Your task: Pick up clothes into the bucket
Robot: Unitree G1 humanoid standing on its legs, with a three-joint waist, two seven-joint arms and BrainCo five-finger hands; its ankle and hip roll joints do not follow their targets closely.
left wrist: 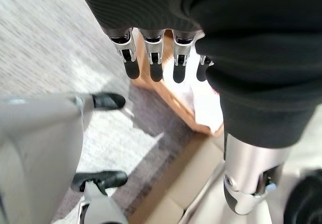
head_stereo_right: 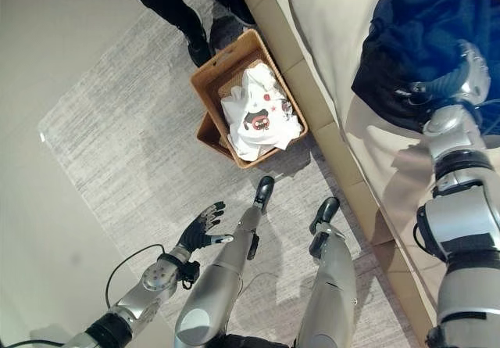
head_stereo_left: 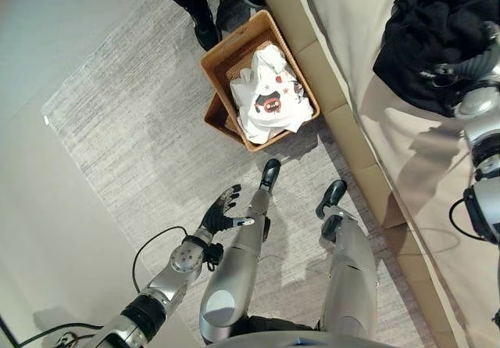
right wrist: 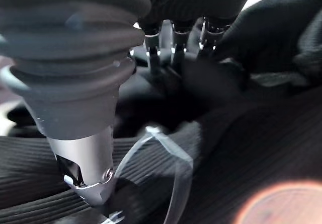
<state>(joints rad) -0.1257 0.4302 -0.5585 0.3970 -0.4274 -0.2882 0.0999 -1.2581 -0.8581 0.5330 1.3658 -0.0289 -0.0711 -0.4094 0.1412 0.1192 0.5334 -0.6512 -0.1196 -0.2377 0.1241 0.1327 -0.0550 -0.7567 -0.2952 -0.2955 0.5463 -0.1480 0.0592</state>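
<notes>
A brown woven basket (head_stereo_left: 224,52) stands on the rug beside the bed, with white printed clothes (head_stereo_left: 270,95) heaped in it and hanging over its rim. A black garment (head_stereo_left: 431,21) lies bunched on the beige bed at the upper right. My right hand (head_stereo_right: 459,73) is down in that black garment (right wrist: 261,133), whose cloth folds round it. My left hand (head_stereo_left: 219,211) hangs low by my left side, open and holding nothing. Its straight fingers (left wrist: 151,58) point toward the basket (left wrist: 166,95).
A person's dark legs and shoes (head_stereo_left: 194,8) stand just beyond the basket. The beige bed (head_stereo_left: 355,43) with its tan edge (head_stereo_left: 344,121) runs along the right. A grey rug (head_stereo_left: 133,129) covers the floor, with pale floor (head_stereo_left: 47,43) to the left.
</notes>
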